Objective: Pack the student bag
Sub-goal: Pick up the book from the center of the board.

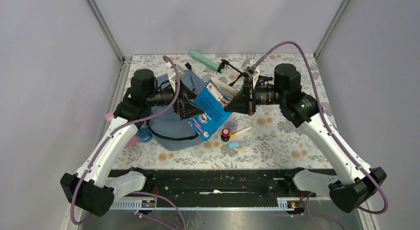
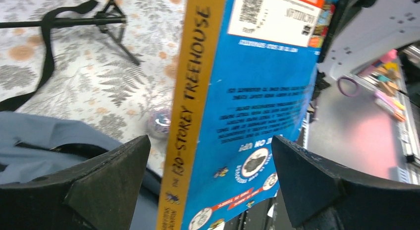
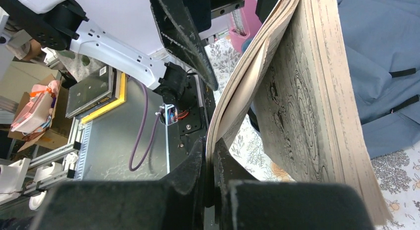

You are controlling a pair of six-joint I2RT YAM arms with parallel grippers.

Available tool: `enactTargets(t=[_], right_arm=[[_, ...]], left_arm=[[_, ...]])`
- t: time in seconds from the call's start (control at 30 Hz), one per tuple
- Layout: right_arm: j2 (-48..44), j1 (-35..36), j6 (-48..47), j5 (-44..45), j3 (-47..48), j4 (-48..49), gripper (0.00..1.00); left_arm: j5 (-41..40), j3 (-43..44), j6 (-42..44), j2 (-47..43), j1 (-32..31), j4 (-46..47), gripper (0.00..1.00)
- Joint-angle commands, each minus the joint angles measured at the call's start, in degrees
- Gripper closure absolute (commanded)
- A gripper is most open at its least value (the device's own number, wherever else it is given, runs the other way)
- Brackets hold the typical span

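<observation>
The student bag (image 1: 166, 125) lies slumped under the L arm (image 1: 114, 138). The book (image 1: 214, 107) hangs just R of the bag, lower corner over the bag's R edge. Its long axis slants from upper R down twd the bag.

R gripper (image 3: 210, 151) is clenched on the book's cover, maybe + a few pages, at the end away from the bag; the other pages gape apart.

L gripper (image 2: 209, 150) is spread wide, one of its fingers (image 2: 99, 185) each side of the book, no contact as far as I can tell.

L arm is nearer the bag. The bag mouth looks to sit right below that gripper, so next move prob. = pass the book from R to L gripper.

Readable:
- spine (image 2: 190, 106): "-STOREY TREEHOUSE", digits before it unclear
- back cover: QR/barcode sticker (image 2: 275, 17), small print too blurred
</observation>
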Motion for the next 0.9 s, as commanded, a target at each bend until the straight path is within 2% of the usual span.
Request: enactTargets(t=[0.0, 0.17, 0.23, 0.27, 0.37, 0.4, 0.47, 0.53, 0.57, 0.67, 0.87], right_arm=[[-2.28, 0.23, 0.6, -4.23, 4.38, 4.26, 1.0], [-2.39, 0.55, 0.72, -5.41, 5.07, 4.23, 1.0], [-2.75, 0.57, 0.7, -5.58, 5.07, 4.29, 1.0], [-2.99, 0.54, 0.62, -5.6, 4.98, 4.31, 1.0], [-3.82, 0.56, 0.65, -3.32, 4.35, 4.28, 1.0], [-4.24, 0.52, 0.69, -1.49, 3.97, 4.27, 0.95], [-5.43, 0.56, 0.95, 4.71, 3.13, 4.29, 0.7], [-7.07, 0.5, 0.56, 12.15, 2.23, 4.17, 0.54], [-7.94, 0.48, 0.42, 16.44, 1.67, 4.07, 0.45], [-10.77, 0.25, -0.3, 25.25, 0.68, 4.13, 0.29], [-11.43, -0.35, -1.74, 28.44, 1.94, 1.46, 0.09]], left_arm=[[9.22, 0.34, -1.05, 1.2, -1.5, 3.92, 0.03], [9.57, 0.34, -1.55, 2.4, -2.05, 3.76, 0.09], [9.54, 0.43, -1.69, 2.54, -2.12, 3.81, 0.15], [9.68, 0.43, -1.79, 2.68, -2.14, 3.84, 0.22], [10.14, 0.52, -1.81, 2.55, -2.23, 3.91, 0.62], [10.04, 0.51, -1.63, 2.44, -2.23, 3.88, 0.73], [9.03, 0.39, -0.89, 1.86, -2.23, 3.48, 0.9], [7.86, 0.3, -0.07, 1.1, -2.23, 3.12, 1.0], [7.24, 0.21, 0.36, 0.74, -2.23, 2.77, 1.0], [5.57, 0.03, 1.34, -0.29, -2.23, 2.2, 1.0], [4.63, 0.08, 3.2, -1.48, -2.23, 0.12, 1.0]])
